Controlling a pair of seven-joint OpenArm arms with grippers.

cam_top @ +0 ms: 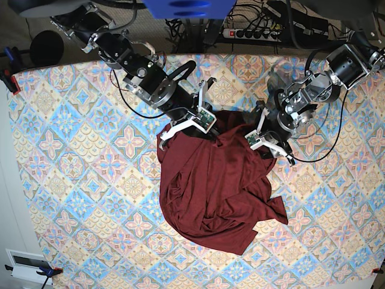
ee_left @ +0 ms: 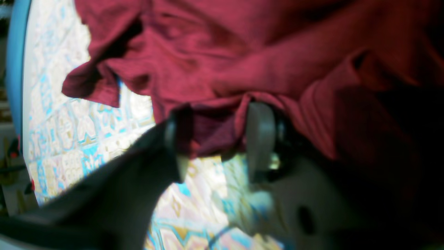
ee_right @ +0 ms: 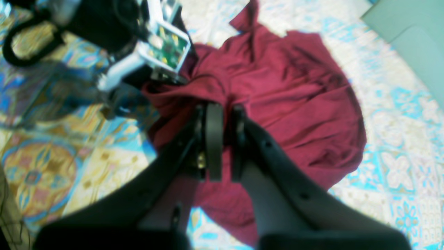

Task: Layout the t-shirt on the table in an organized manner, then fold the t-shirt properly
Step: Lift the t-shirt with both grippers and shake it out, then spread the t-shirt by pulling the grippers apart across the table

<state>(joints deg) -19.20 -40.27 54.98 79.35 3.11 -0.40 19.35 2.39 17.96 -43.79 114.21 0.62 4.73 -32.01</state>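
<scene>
Fabric fills the space between the fingers of the left gripper [ee_left: 215, 139], which stand partly apart with a fold of the t-shirt [cam_top: 210, 186] hanging between them; whether the pads truly pinch it I cannot tell (the view is blurred). The right gripper [ee_right: 223, 114] has its pads nearly together, clamped on a bunched edge of the same shirt. Soft, plain burgundy knit spreads in rumpled folds away from both grippers across the table [cam_top: 72, 168], whose cloth shows pastel blue, pink and cream diamond tiles.
</scene>
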